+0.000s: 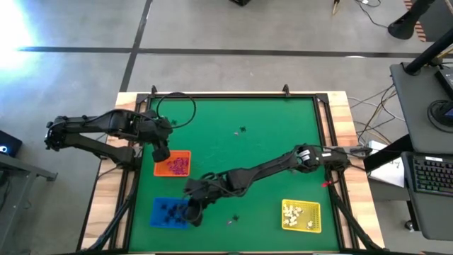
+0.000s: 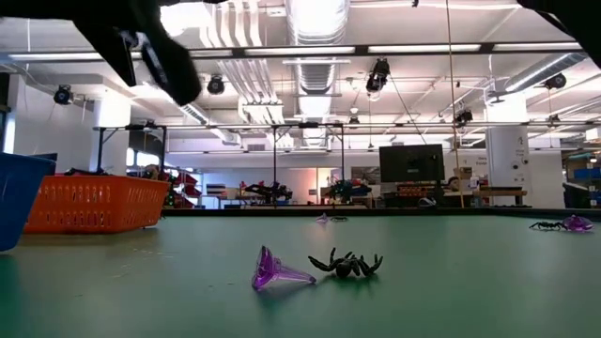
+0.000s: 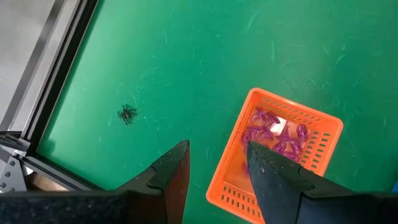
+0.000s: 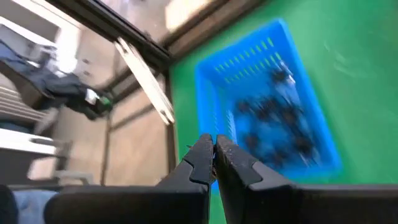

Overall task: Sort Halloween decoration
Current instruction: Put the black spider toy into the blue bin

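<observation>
The right end effector (image 4: 214, 163), fingers closed on a black spider, hangs over the blue tray (image 1: 170, 212). The left end effector (image 3: 214, 167) hovers open above the orange tray (image 1: 173, 165) of purple trinkets (image 3: 273, 134).

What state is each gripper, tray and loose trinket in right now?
left gripper: open, empty, above the orange tray's edge.
right gripper: shut, over the blue tray.
orange tray: holds purple trinkets.
blue tray: holds black trinkets.
yellow tray: holds white trinkets.
black spider: loose on the mat.
purple cone-shaped trinket: loose, on its side.
</observation>
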